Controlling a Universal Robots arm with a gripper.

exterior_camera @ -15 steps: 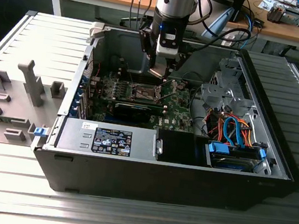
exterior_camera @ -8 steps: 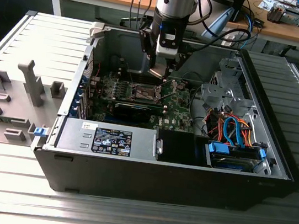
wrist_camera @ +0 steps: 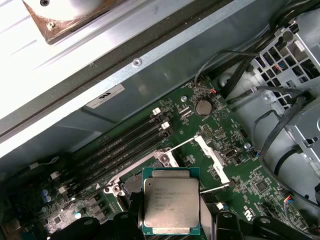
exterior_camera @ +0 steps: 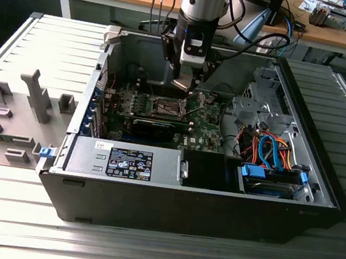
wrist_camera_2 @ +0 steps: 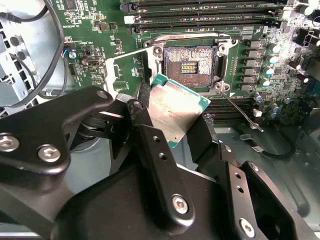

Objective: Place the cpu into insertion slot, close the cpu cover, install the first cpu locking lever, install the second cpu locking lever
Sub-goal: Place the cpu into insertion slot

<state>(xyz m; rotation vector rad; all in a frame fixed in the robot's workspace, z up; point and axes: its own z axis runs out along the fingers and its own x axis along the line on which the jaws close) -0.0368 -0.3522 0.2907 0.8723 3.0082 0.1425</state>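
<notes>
Pointing down near the insertion slot [wrist_camera_2: 190, 62]; cpu [wrist_camera_2: 172, 111] pinched between jaws

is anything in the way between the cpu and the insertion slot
Nothing visible does. The hand holds the cpu near the insertion slot, whose recess lies bare in the second wrist view. The cpu cover stands swung up at the slot's side, off the path.

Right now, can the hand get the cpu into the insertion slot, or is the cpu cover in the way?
Likely yes: the hand holds the cpu near the insertion slot; the cpu cover is swung open.
</notes>
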